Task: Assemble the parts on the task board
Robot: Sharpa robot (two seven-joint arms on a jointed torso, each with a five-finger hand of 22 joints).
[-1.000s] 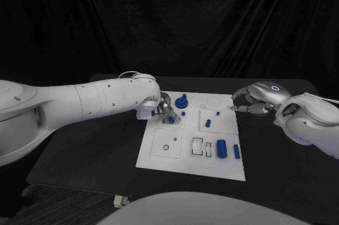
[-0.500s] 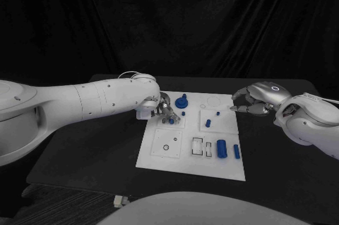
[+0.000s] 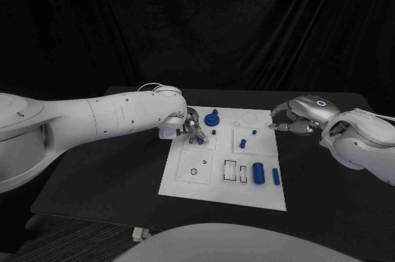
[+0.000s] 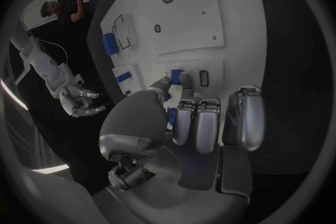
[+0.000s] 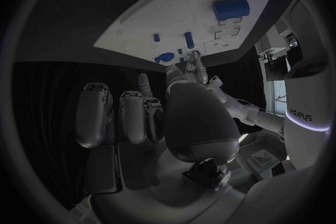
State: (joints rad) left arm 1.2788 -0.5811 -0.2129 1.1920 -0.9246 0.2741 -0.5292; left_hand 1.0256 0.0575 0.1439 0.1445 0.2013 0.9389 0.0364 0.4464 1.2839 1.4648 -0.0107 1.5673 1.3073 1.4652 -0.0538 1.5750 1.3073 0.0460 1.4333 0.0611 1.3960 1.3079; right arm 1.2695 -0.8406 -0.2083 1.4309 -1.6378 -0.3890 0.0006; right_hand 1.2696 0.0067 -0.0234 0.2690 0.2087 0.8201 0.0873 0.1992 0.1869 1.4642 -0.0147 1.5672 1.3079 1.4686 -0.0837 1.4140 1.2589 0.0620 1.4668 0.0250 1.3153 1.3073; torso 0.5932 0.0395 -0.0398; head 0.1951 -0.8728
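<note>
The black table (image 3: 107,176) carries the white task board (image 3: 206,185) at its middle, the board's long axis running from the near edge to the far edge; the left arm reaches across the table's left side and ends over the board's far left corner, while the right arm ends just off the board's far right corner, apart from it.

On the board, near the near right corner, lie a large blue cylinder (image 3: 258,173) and beside it a slim blue bar (image 3: 275,176), both with their long axes pointing near to far; a round blue knob (image 3: 213,120) stands at the far edge, and a short blue peg (image 3: 244,142) stands right of centre.

The left hand (image 3: 188,128) is the nearer one to the work; its fingertips (image 4: 183,79) pinch a small blue part (image 3: 200,140) that stands on its own long axis, right over the far left section of the board, beside a small dark slot (image 4: 204,78); whether the part is already seated I cannot tell, so my reading is that the next move is a short push straight down.

The right hand (image 3: 298,120) hovers with its fingers curled in and thumb near them; it seems to hold nothing.
</note>
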